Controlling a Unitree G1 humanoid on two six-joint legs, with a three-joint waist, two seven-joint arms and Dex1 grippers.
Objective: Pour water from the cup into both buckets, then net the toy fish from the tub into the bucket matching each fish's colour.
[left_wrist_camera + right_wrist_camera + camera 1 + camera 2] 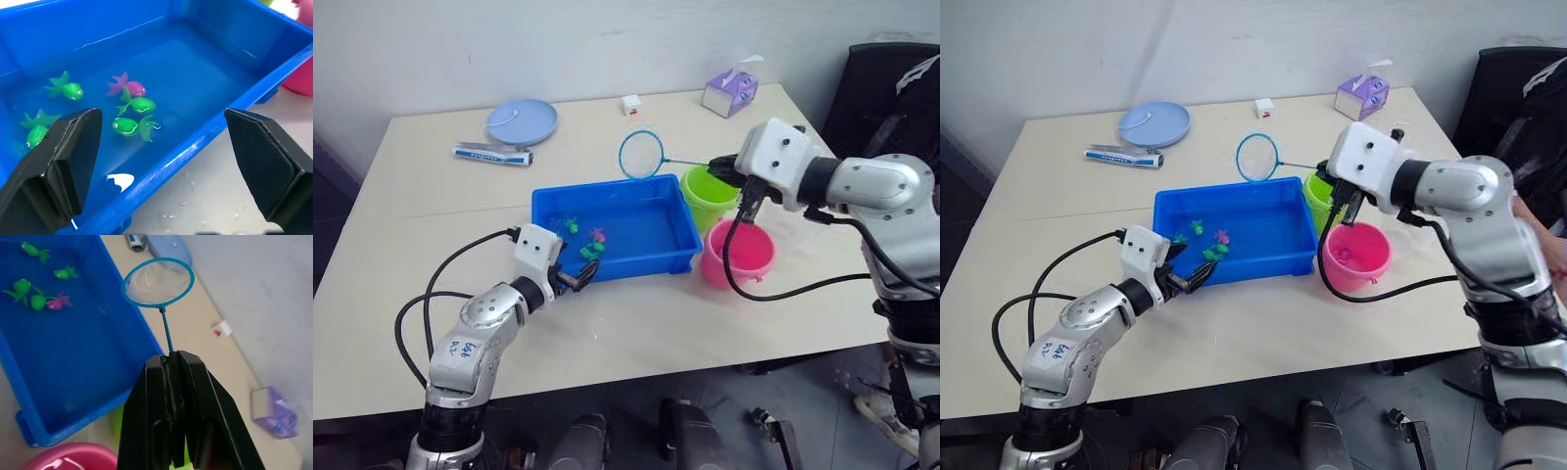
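Currently right hand is clamped tight on the net by its thin stick handle, black fingers pressed together with the stick between them. Net's long axis runs roughly left-right: round blue-rimmed hoop with pale mesh at the left end, handle running right into the hand. Hoop hangs just past the far rim of the tub, above the desk

Tub is a shallow rectangular bright blue plastic tray, glossy, long axis left-right, mid-desk. Toy fish sit bunched in its left part: several green ones plus a magenta fish, smooth moulded plastic with fanned tails

Left hand is spread wide, nothing in it, fingers straddling the tub's near-left rim and aimed into it

Green bucket is just right of the tub's far-right corner, under the right hand; pink bucket just nearer, beside the tub's near-right corner. Both round, opaque plastic

Far side of desk: round pale-blue plate, white tube lying left-right, small white cube, purple tissue box
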